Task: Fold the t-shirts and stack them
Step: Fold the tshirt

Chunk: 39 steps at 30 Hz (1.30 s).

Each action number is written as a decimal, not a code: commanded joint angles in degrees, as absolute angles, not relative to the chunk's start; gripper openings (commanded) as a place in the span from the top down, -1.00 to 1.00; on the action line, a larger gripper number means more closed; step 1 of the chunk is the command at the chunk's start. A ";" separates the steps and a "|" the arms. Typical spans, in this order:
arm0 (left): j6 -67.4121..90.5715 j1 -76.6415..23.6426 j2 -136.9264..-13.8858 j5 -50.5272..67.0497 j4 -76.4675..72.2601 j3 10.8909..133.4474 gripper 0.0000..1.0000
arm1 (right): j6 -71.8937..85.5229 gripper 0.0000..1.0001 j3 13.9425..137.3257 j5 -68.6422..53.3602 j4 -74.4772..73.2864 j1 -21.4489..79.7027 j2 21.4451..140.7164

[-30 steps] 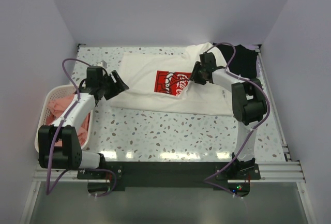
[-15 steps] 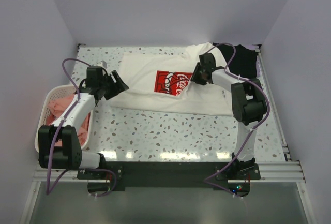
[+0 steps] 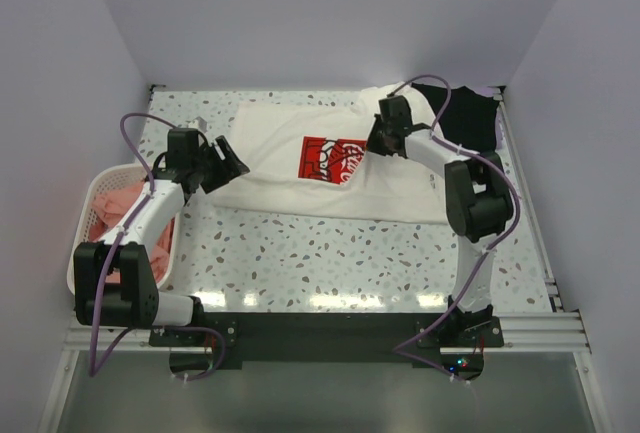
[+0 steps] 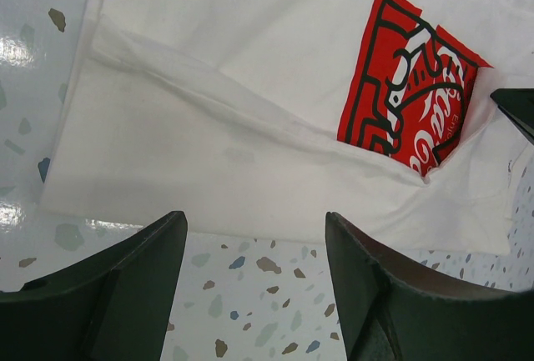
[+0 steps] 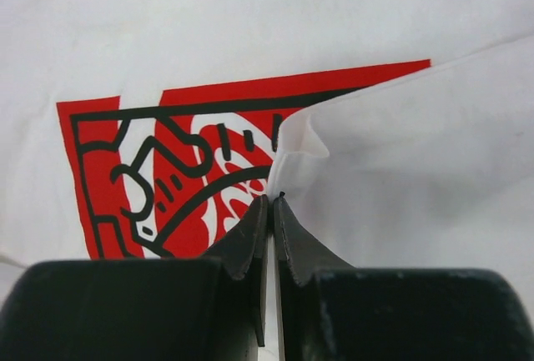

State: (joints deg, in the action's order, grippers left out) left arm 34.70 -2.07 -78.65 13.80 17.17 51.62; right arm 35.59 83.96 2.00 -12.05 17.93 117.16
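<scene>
right gripper (image 5: 271, 200) was pinched shut on the white t-shirt (image 3: 285, 168) fold at the print's (image 3: 331, 158) 3 o'clock, shirt lying 9-to-3 across the far table (image 3: 330, 253), left gripper (image 3: 236, 165) gaping off its 9 o'clock end.

The left arm (image 3: 150, 208) and right arm (image 3: 435, 151) share one build: white tubular links between bulky black joint housings, with a large black block partway along each. A thin purple cable (image 3: 128, 128) loops off each wrist and trails down to the base. Both bases sit on a black plate (image 3: 320, 325) fixed to a silver aluminium rail (image 3: 540, 331) along the bottom of the overhead view. Tiny green and red lights (image 3: 458, 363) glow at lower right. The jaws are matte black, broad and wedge-shaped in the left wrist view and tapering to thin tips in the right.
</scene>
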 commanded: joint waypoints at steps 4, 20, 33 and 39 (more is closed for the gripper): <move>33.84 -2.37 -78.92 14.77 14.94 51.33 -0.44 | 32.44 0.91 89.20 2.29 -10.37 20.83 120.06; 35.94 -2.90 -81.03 12.57 14.94 51.06 -0.45 | 29.27 -0.21 91.06 3.60 -13.71 21.53 117.44; 45.08 -9.31 -89.20 7.91 13.89 55.63 0.25 | 32.61 0.53 67.52 -2.55 -7.30 23.99 99.68; 47.72 -9.67 -92.28 7.47 11.34 54.58 0.66 | 32.08 0.65 63.55 -3.34 -6.15 28.12 99.67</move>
